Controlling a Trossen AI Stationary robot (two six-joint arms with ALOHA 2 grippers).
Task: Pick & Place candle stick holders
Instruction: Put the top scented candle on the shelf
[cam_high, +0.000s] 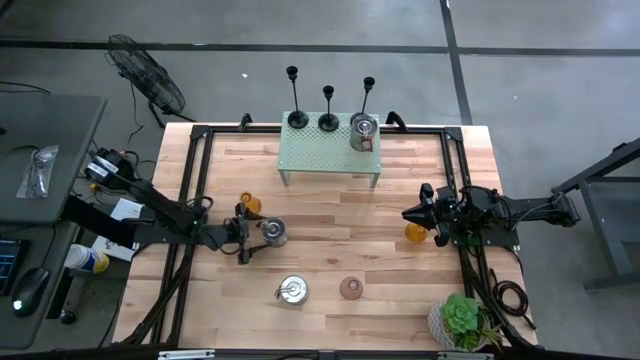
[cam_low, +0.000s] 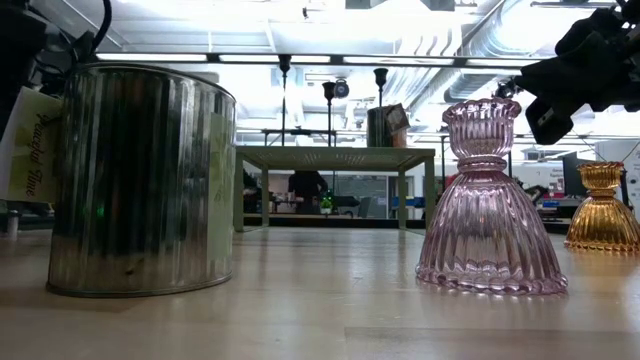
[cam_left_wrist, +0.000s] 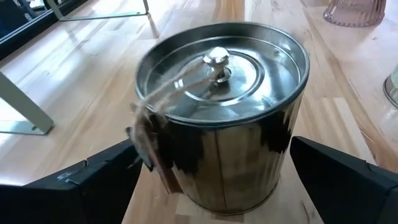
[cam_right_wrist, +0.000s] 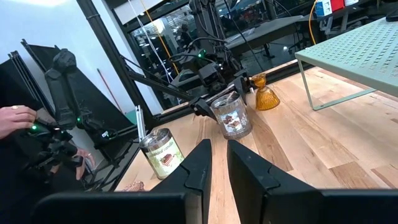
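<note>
Closest to the front edge of the table (cam_high: 330, 330), a ribbed silver tin (cam_high: 292, 290) stands beside a pink glass holder (cam_high: 350, 288), with a potted succulent (cam_high: 462, 320) at the front right corner. Farther in, the left gripper (cam_high: 252, 232) has its fingers (cam_left_wrist: 81, 186) spread wide on either side of a second lidded silver tin (cam_left_wrist: 221, 112) with a twine-tied tag; in the left wrist view they stand just clear of its sides, so nothing is grasped. An amber glass holder (cam_high: 249, 205) sits just behind that gripper. On the opposite side, the right gripper (cam_high: 412, 214) hangs with its fingers nearly together and empty, and another amber glass holder (cam_high: 416, 233) rests just beside it. Beyond both arms, a pale green perforated stand (cam_high: 330, 152) is at the back of the table. On its rear edge are the candle stick holders (cam_high: 329, 110), three thin black ones upright in a row, well apart from both grippers, with a third tin (cam_high: 363, 132) at the foot of the rightmost one. In the right wrist view, a person's hand (cam_right_wrist: 15, 116) shows past the table.
</note>
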